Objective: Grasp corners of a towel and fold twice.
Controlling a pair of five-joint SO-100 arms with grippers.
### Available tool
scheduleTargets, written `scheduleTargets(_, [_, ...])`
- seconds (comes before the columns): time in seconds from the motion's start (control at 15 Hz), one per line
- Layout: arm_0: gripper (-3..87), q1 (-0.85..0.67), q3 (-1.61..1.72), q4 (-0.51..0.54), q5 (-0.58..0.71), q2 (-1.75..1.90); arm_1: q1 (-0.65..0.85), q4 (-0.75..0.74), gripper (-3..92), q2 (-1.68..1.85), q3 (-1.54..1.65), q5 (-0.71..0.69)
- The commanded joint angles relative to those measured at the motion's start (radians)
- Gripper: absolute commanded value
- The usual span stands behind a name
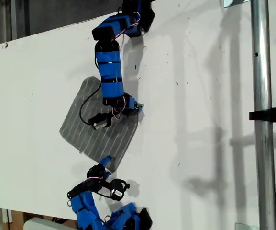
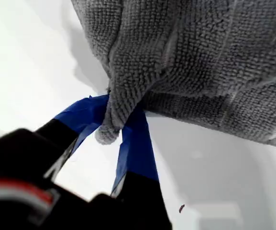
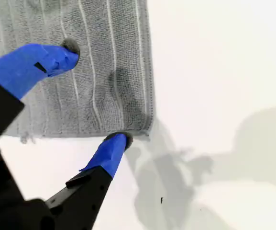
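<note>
My first gripper (image 2: 116, 120) is clenched on one of the corners (image 2: 110, 130) of the towel (image 2: 200, 62), the cloth bunching straight ahead of its tips. My second gripper (image 3: 95, 93) is spread wide, one fingertip (image 3: 63, 53) on the flat cloth, the other at its hem beside another corner (image 3: 146, 125); closing should gather that corner. In the exterior view the towel (image 1: 87, 129) lies on the table (image 1: 200, 120) between two arms, each at a different corner; the upper arm is my first, the lower my second.
</note>
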Motion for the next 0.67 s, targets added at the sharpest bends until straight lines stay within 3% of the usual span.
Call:
scheduleTargets(0.0, [30.0, -0.017, 0.012, -0.077, -0.012, -0.064, -0.008, -0.006, -0.2, 0.080, 0.008, 0.000])
scheduleTargets(0.13, [30.0, -0.037, -0.005, -0.101, -0.034, -0.178, -0.011, -0.006, -0.2, 0.098, 0.023, 0.003])
scheduleTargets(0.27, [23.0, -0.038, -0.063, -0.089, -0.037, -0.279, -0.014, -0.003, -0.2, 0.110, 0.034, 0.008])
scheduleTargets(0.4, [-2.7, -0.038, -0.072, -0.101, -0.034, -0.278, -0.014, -0.003, -0.2, 0.117, 0.037, 0.008])
scheduleTargets(0.6, [-2.8, 0.023, -0.077, -0.087, -0.055, -0.202, -0.014, -0.003, -0.2, 0.130, 0.052, 0.008])
